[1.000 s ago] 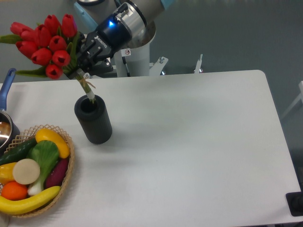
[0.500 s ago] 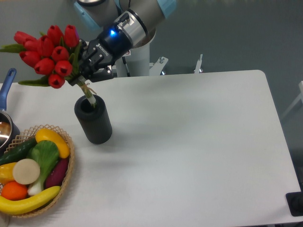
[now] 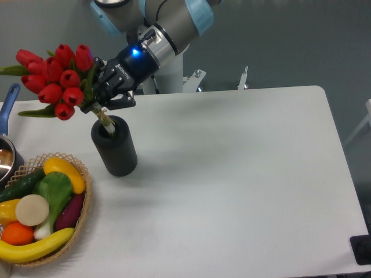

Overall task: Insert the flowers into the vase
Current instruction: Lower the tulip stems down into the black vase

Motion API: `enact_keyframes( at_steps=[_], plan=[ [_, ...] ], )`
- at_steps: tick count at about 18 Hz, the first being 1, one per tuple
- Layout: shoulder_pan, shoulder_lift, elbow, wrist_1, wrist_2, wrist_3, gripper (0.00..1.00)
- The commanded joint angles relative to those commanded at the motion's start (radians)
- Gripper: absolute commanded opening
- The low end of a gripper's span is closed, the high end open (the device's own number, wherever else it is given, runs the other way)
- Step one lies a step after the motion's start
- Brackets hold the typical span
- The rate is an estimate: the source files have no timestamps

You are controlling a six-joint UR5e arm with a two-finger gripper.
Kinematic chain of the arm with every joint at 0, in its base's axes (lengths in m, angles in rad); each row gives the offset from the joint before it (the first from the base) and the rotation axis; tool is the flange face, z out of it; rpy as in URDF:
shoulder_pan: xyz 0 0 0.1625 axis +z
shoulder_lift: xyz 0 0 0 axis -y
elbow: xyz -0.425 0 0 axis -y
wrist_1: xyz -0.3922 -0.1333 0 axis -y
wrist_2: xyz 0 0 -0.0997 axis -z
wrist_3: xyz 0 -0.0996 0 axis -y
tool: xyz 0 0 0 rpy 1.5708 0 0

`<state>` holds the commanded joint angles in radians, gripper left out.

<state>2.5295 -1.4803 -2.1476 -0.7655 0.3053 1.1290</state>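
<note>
Claw (image 3: 97,95) pinching the flowers (image 3: 55,78) near the stems, stem ends apparently inside vase (image 3: 114,145) mouth

Tilted flowers (image 3: 55,78) entering black vase (image 3: 115,147)

I have just the one fixed camera, mounted high on the near side and tilted down across the white rectangular table (image 3: 232,174). It faces the far grey wall, where the arm's pale base column (image 3: 168,72) stands behind the table's far edge. It sits back enough to show nearly the whole tabletop; the woven basket of vegetables (image 3: 40,214) at near left is cut off by the frame edge.
</note>
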Motion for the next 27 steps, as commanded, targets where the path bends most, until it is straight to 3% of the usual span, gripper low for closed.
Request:
enact_keyframes(
  at_steps=[10, 12, 16, 24, 27],
  plan=[
    [-0.006, -0.002, -0.038, 0.008, 0.0, 0.02, 0.05],
    [-0.005, -0.002, -0.08, 0.006, 0.0, 0.106, 0.1],
    [-0.005, 0.003, -0.106, 0.005, 0.002, 0.132, 0.17],
    [-0.005, -0.035, -0.106, 0.005, 0.043, 0.132, 0.65],
    [-0.005, -0.032, -0.113, 0.005, 0.044, 0.132, 0.71]
  ],
)
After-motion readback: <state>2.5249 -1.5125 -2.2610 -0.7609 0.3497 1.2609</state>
